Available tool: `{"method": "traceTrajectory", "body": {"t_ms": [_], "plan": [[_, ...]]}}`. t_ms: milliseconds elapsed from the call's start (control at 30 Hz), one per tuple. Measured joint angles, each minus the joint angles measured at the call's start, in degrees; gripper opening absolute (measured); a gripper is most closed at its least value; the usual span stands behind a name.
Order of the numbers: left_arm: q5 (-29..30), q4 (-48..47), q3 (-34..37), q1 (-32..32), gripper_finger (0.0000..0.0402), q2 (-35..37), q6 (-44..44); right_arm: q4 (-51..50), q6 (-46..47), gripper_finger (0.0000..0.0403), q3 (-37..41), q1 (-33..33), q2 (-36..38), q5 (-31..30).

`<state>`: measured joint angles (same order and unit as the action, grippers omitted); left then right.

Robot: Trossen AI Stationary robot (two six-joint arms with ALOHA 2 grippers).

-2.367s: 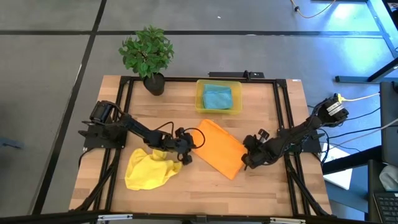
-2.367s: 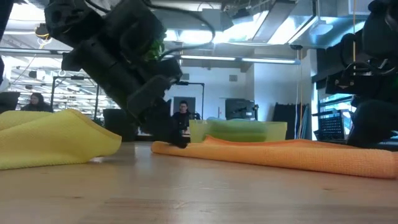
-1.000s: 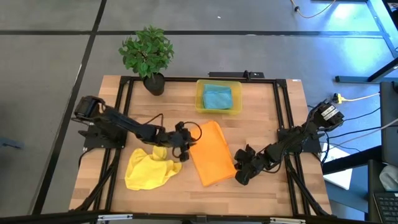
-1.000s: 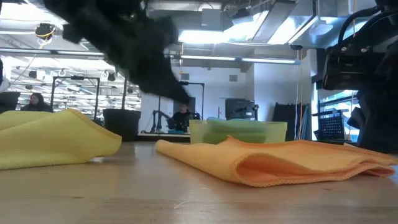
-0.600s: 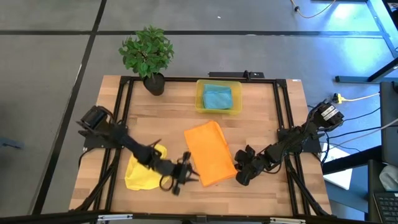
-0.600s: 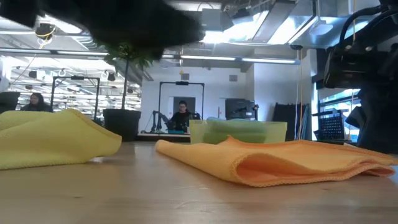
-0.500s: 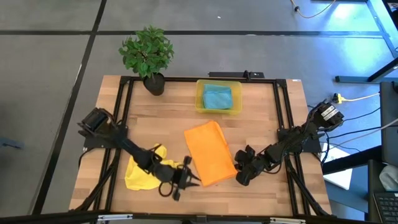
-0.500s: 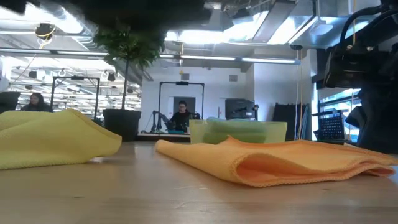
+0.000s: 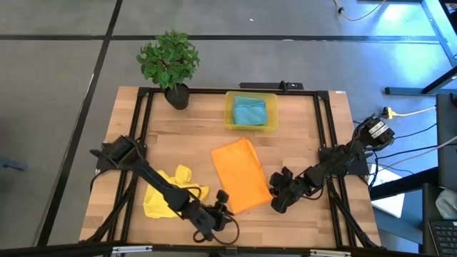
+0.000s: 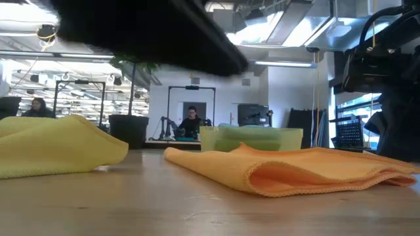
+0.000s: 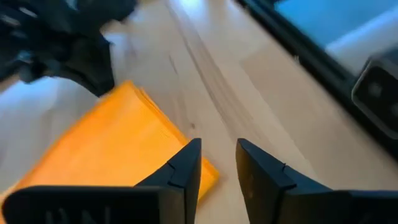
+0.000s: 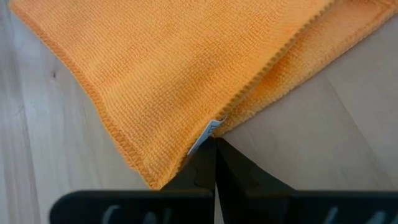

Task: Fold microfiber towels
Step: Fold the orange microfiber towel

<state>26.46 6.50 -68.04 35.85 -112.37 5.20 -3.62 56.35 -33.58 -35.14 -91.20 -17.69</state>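
Two grippers work at the near edge of the wooden bench (image 9: 300,135). Nearest, the left gripper (image 9: 223,202) sits just off the near corner of the orange towel (image 9: 239,175); its fingers (image 11: 185,165) stand a narrow gap apart with nothing between them, hovering by the cloth's folded corner. A second ago this arm reached over the towel's left edge; it has since swung round to the near side, and its fingers have eased a little wider. The right gripper (image 9: 278,200) stays where it was, its fingers (image 12: 205,163) pinched shut on the orange towel at its near right corner, beside a small white tag.

That towel is a soft, finely knit cloth, folded double into a long rectangle with a stitched hem, lying flat mid-bench and unmoved over the last second. To its left the yellow towel (image 9: 166,193) lies crumpled in a loose heap, partly under the left arm. Farther back, a teal-blue towel (image 9: 250,111) rests folded inside the translucent yellow bin (image 9: 230,114). A potted plant (image 9: 169,63) stands at the far left corner.
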Motion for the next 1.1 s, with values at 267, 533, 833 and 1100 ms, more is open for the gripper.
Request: {"method": "traceTrajectory", "body": {"t_ms": [267,533,833,1100], "plan": [[1.0,-10.2,-6.2,-0.2,0.0131,-6.0,4.7,0.0,-0.1,0.0006,0.0,0.0,0.0,-0.1],[4.3,-13.7,-9.2,-0.7,0.0156,-9.6,11.9,0.1,-1.1,0.0006,0.0,0.0,0.0,-0.2],[5.8,-16.9,-9.2,-1.9,0.0157,-9.9,15.8,0.7,-1.2,0.0006,0.1,0.0,0.0,-0.2],[5.8,-15.6,-9.2,-2.9,0.0157,-10.3,19.4,0.7,-1.2,0.0006,0.1,0.0,0.0,-0.2]]}}
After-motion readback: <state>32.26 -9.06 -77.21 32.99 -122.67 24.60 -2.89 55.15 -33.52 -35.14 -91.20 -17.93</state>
